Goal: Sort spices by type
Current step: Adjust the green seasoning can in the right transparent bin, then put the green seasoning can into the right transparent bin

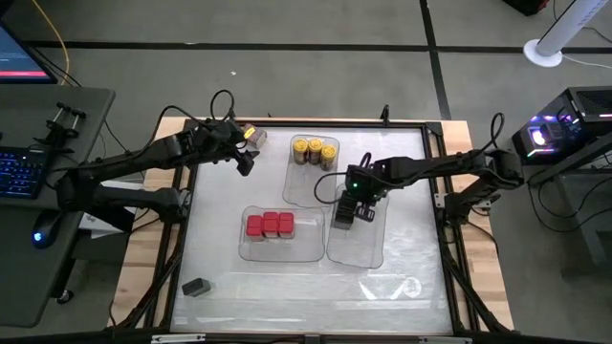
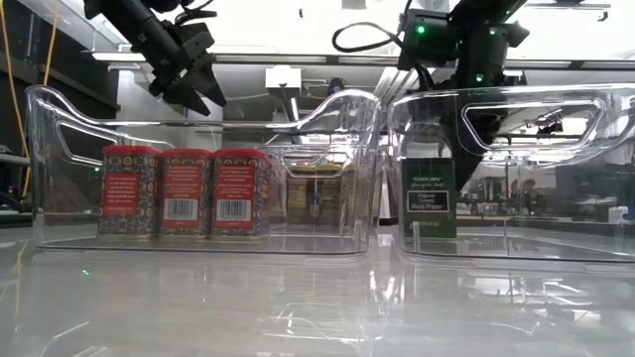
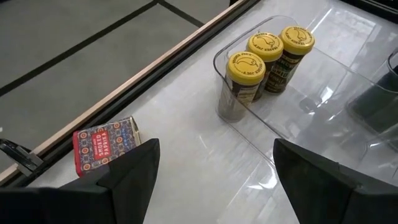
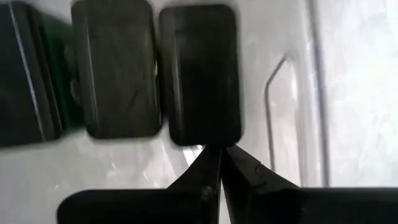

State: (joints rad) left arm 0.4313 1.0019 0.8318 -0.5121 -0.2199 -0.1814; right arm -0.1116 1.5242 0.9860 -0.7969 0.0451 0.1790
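Three clear trays sit mid-table. Three yellow-lidded jars stand in the far tray, three red tins in the near-left tray, and dark tins in the right tray. One more red tin lies on its side by the table's far edge. A grey tin lies near the near-left corner. My left gripper hangs open above the table beside the lying red tin. My right gripper is shut, pointing down into the right tray next to the dark tins. My right gripper comes from above with shut fingertips right at the edge of one dark tin, which stands on the tray floor. Whether the tips touch that tin, I cannot tell.
The trays' clear walls rise around the tins. A wooden frame borders the table. Bare table surface lies along the near edge. A keyboard and mouse rest on a side desk at the left.
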